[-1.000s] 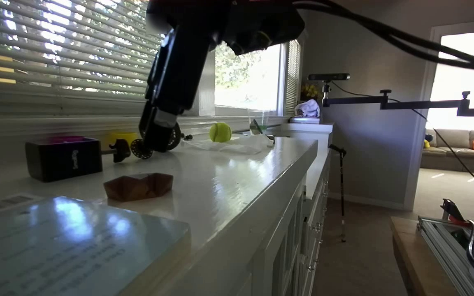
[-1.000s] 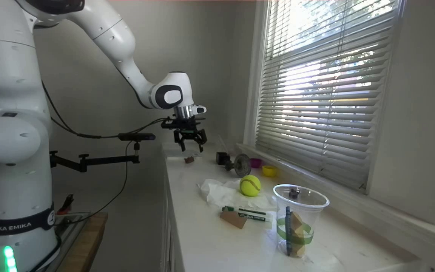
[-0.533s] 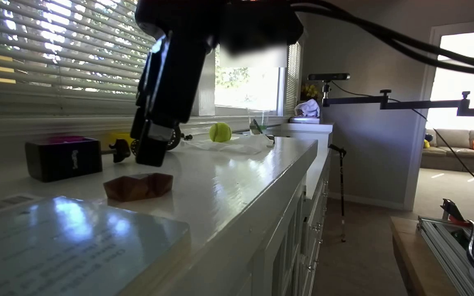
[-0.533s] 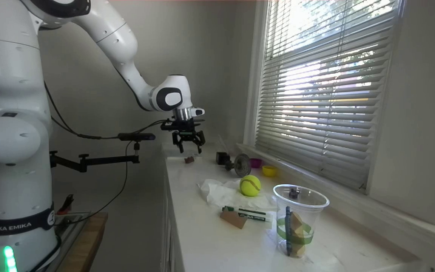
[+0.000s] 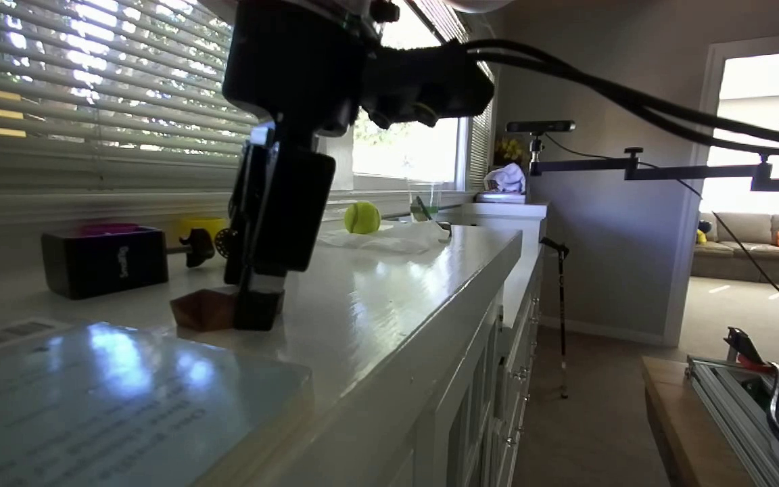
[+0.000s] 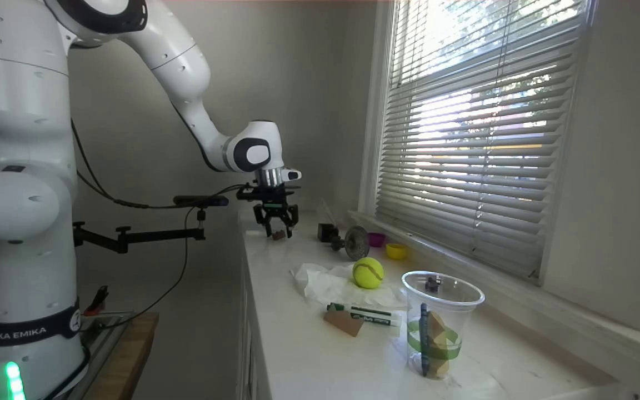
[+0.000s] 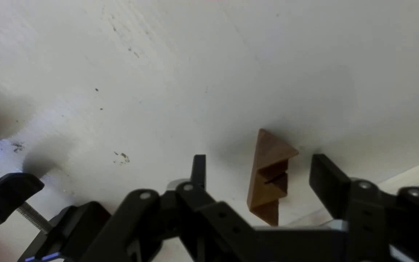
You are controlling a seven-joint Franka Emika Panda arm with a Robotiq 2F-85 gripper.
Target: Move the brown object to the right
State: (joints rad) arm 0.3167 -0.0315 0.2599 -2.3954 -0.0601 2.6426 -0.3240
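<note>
The brown object, a small faceted reddish-brown piece, lies on the white counter in an exterior view (image 5: 203, 311). It also shows in an exterior view (image 6: 279, 235) and in the wrist view (image 7: 267, 174). My gripper (image 7: 259, 163) is open, with one finger (image 7: 198, 170) on each side of the piece and a visible gap to both. The gap to the left finger looks wider. In an exterior view the gripper (image 5: 256, 314) is down at counter height, and a fingertip hides the right part of the piece. The gripper (image 6: 279, 231) points downward.
A dark box (image 5: 105, 264) with a clamp knob stands left of the piece, near the window. A glossy book (image 5: 126, 399) lies close by. A wheel-like thing (image 6: 356, 243), a tennis ball (image 6: 368, 273), a marker (image 6: 373, 315) and a clear cup (image 6: 442, 325) stand along the counter.
My gripper has come down from above the counter, and its fingers now stand on both sides of the brown object. It has begun to close. The brown object has not moved.
</note>
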